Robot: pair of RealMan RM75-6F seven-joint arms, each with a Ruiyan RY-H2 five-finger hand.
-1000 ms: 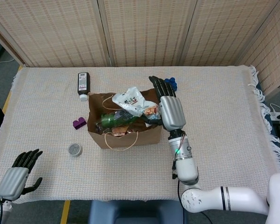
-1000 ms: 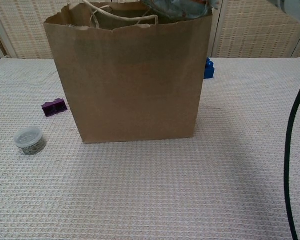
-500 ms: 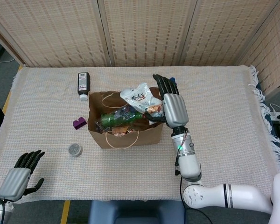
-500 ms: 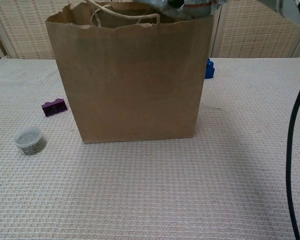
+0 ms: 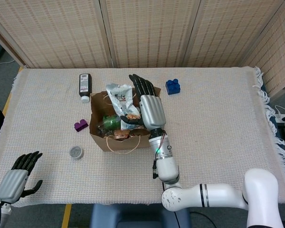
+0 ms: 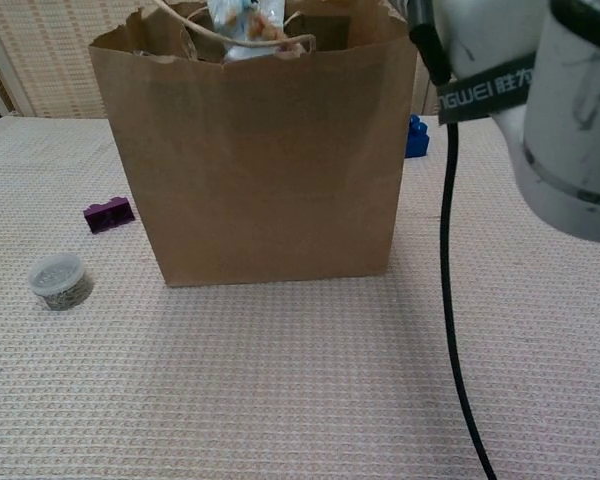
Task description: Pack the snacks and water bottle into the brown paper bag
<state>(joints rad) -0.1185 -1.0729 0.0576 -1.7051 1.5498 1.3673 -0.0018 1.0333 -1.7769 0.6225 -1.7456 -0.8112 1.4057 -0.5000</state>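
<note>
The brown paper bag (image 5: 113, 143) stands open at mid-table and fills the chest view (image 6: 260, 160). My right hand (image 5: 150, 107) hovers over the bag's mouth and holds a white snack packet (image 5: 119, 97) upright in the opening. The packet's top pokes above the rim in the chest view (image 6: 244, 24). A green item (image 5: 109, 122) and other wrappers lie inside the bag. A dark bottle with a white cap (image 5: 85, 85) lies on the cloth behind the bag's left corner. My left hand (image 5: 16, 179) hovers at the near left edge, fingers spread and empty.
A purple brick (image 5: 80, 125) sits just left of the bag, with a small round tub (image 5: 76, 152) nearer to me. A blue brick (image 5: 173, 86) lies behind and right of the bag. My right forearm (image 6: 540, 110) and its cable cross the chest view's right side.
My right hand has carried the snack packet leftward from the bag's right rim to over its middle, uncovering the blue brick. The left hand has barely moved.
</note>
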